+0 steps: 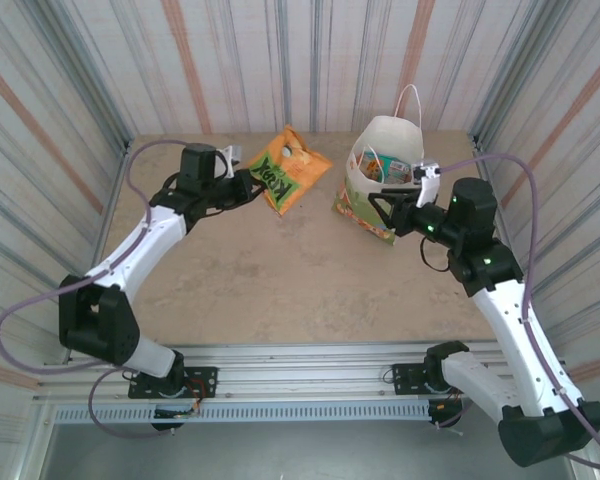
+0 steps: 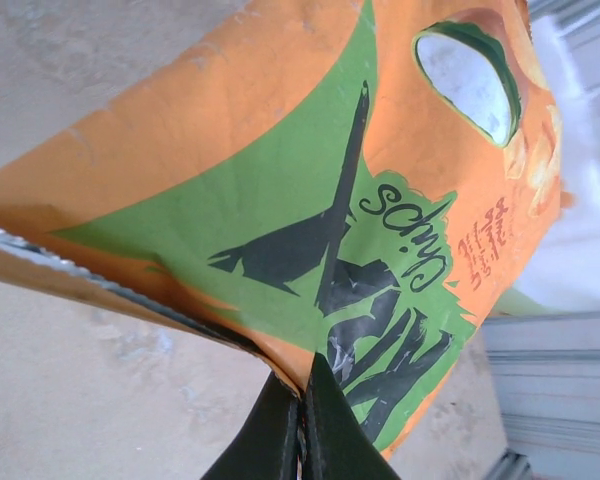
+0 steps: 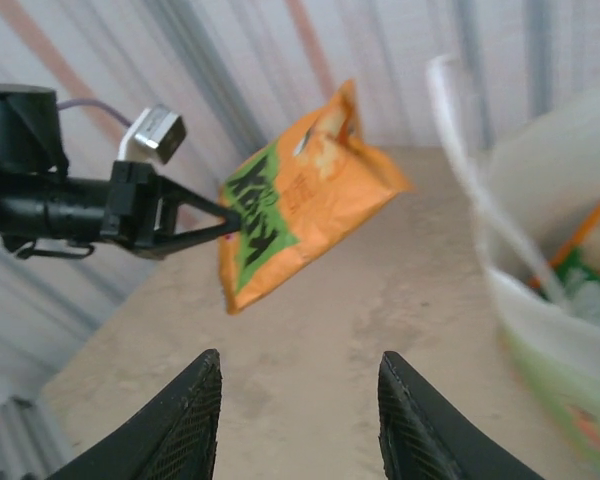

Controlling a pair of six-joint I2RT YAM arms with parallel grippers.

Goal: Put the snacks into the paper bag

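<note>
The white paper bag (image 1: 382, 135) stands upright at the table's far right, with several packets (image 1: 388, 168) inside, too small to tell apart. The left gripper (image 1: 248, 186) pinches the lower edge of the orange packet (image 1: 292, 172) and holds it clear of the table, left of the bag. The right gripper (image 1: 385, 207) is spread and holds nothing, just beside the bag's near wall.

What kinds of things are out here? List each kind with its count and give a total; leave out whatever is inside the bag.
Orange snack packet, held off the table: 1
Paper bag, standing open: 1
End effectors: 2 (left end effector shut on the packet, right end effector open beside the bag)
Total: 4
</note>
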